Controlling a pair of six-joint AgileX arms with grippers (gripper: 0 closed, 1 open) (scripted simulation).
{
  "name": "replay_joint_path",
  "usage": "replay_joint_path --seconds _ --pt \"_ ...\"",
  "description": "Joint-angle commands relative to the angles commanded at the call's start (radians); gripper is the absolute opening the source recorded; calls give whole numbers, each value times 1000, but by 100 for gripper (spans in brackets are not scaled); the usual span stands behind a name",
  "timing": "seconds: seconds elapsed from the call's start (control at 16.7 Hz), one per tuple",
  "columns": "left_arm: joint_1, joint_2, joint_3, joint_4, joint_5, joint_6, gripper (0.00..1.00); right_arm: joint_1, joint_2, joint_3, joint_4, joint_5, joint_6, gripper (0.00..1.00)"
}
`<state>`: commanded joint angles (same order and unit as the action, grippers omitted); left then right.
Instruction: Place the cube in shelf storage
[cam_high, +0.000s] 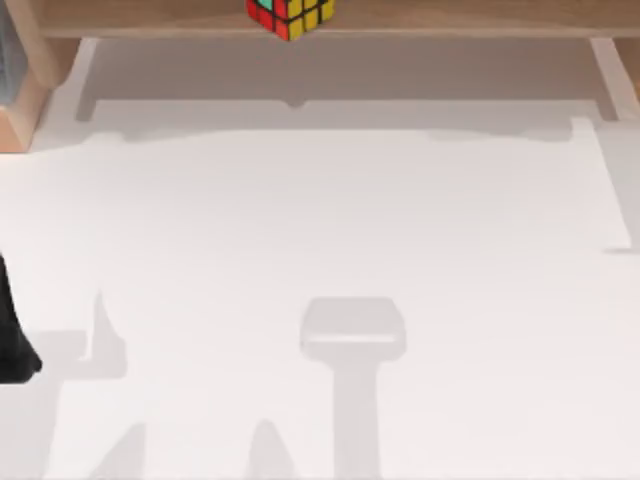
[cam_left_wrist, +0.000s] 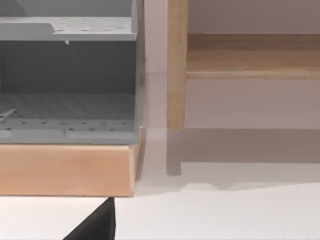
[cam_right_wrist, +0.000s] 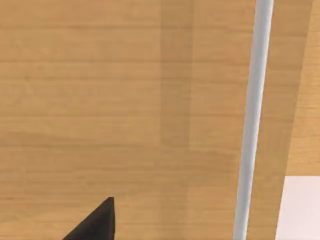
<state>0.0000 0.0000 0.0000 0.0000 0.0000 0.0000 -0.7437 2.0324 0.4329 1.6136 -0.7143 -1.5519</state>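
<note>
Up at the far edge of the top view, the cube sits on the long wooden board of the shelf, roughly midway along it, with yellow, red, green and teal stickers facing up and a corner jutting just past the board's front edge. No finger touches it. Below the board, the white table stretches toward me, crossed by soft grey shadows.

My left arm is a dark shape at the table's left edge, well apart from the cube. From my left wrist I see a wooden post of the shelf standing upright on the table, a board running off from it, and beside it a grey perforated rack resting on a pale wood base. One black fingertip pokes into that picture.

From my right wrist I look closely at wood grain with a pale grey strip running across it, and one black fingertip juts in. Whether either of my grippers is spread or closed, I cannot tell.
</note>
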Motion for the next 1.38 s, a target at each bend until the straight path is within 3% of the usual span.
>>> replay_joint_path --seconds 0.6,1.38 --pt "0 0 0 0 0 0 100 55 29 81 -55 59 -1 100" --pt "0 0 0 0 0 0 100 55 29 81 -55 59 -1 2"
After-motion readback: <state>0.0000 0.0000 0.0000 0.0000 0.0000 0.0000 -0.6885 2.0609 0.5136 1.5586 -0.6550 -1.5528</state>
